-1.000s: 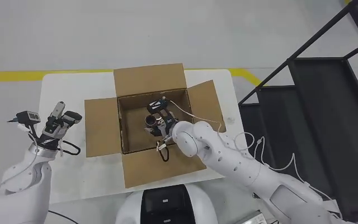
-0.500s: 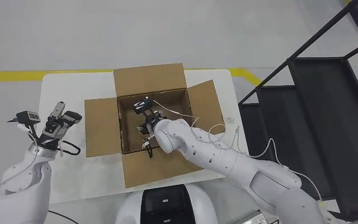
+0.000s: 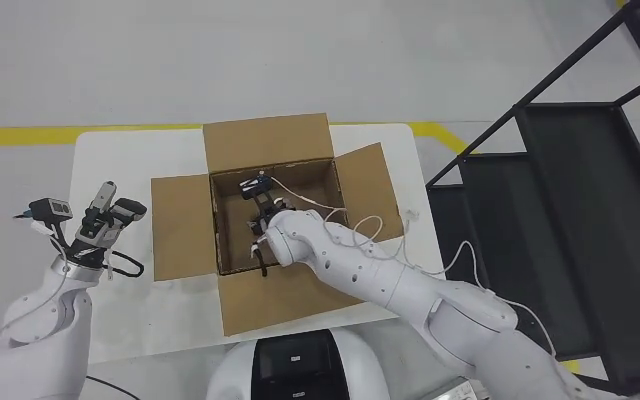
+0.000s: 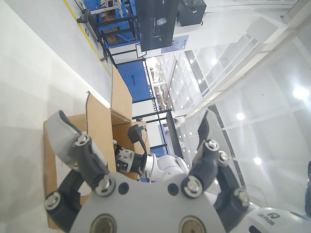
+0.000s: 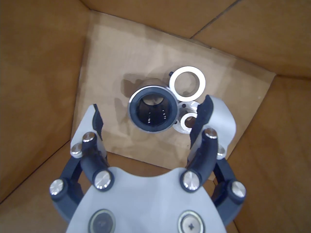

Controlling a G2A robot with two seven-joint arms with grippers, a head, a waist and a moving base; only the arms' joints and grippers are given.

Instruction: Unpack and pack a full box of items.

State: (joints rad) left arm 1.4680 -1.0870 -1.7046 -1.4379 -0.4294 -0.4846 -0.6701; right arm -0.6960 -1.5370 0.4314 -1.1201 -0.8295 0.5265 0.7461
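An open cardboard box (image 3: 268,142) stands mid-table with its flaps spread. My right gripper (image 3: 262,238) is down inside it, open, with nothing between its fingers. In the right wrist view the right gripper (image 5: 151,104) hovers above the box floor (image 5: 109,56). A black-rimmed metal cylinder (image 5: 153,111) stands on end there. A flat silver ring (image 5: 187,82) touches it, and a smaller silver collar (image 5: 187,122) is partly hidden by one finger. My left gripper (image 3: 105,203) is held open and empty above the table's left edge, pointing toward the box (image 4: 97,117).
The white table (image 3: 120,160) has bare room left of the box. A loose white cable (image 3: 372,225) trails from the right arm over the right flap. A black metal stair frame (image 3: 560,200) stands close off the table's right side.
My right arm has shifted to the left inside the box, carrying its gripper toward the left part of the floor. The left arm has not moved.
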